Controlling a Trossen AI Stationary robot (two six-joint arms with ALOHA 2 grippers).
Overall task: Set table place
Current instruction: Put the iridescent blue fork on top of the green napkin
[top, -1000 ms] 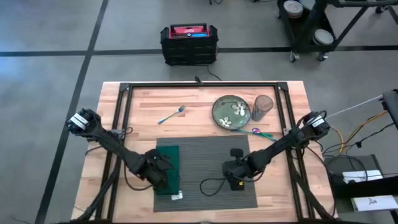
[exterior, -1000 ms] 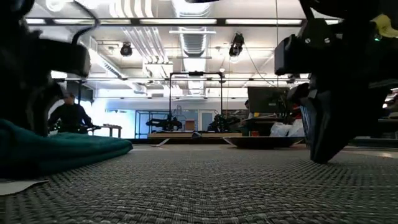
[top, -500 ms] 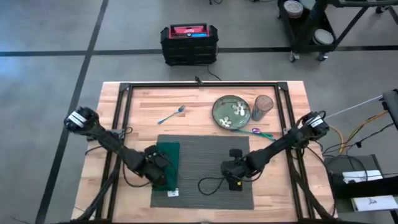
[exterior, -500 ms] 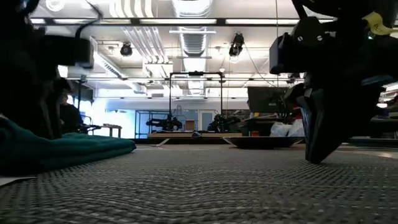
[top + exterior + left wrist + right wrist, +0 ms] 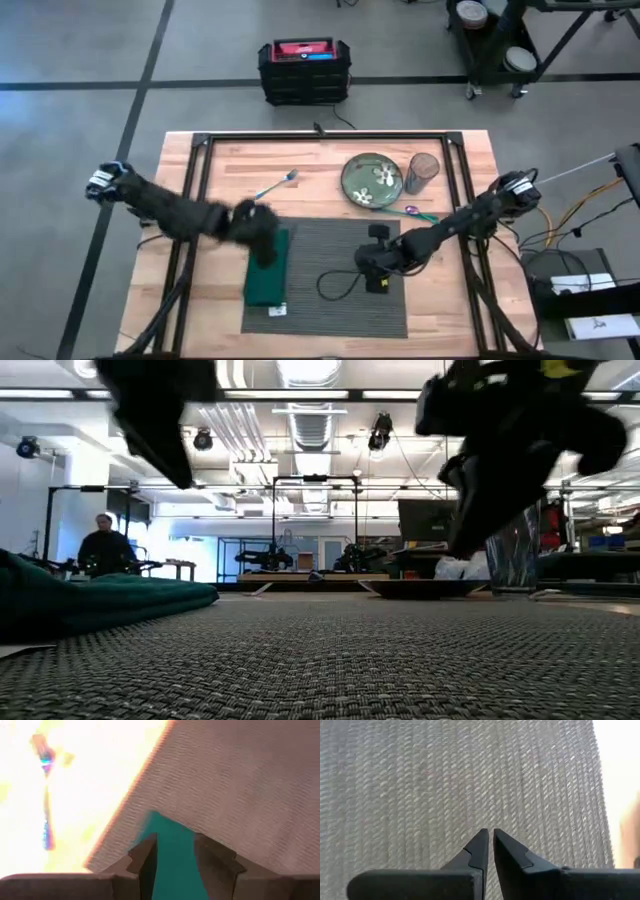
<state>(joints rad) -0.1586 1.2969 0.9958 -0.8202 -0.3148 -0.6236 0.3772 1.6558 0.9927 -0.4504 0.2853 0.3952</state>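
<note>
Placemat (image 5: 335,275) lies flat on table (image 5: 320,165), near front edge; green napkin (image 5: 268,272) sits on its left part. Plate (image 5: 372,180), cup (image 5: 422,172), fork (image 5: 276,184) and purple-handled utensil (image 5: 420,212) lie behind mat, not yet placed, so roughly a third done. Left gripper (image 5: 172,857) hangs over napkin's back end, fingers apart, holding nothing. Right gripper (image 5: 487,845) over mat's right part, tips nearly touching, empty.
</note>
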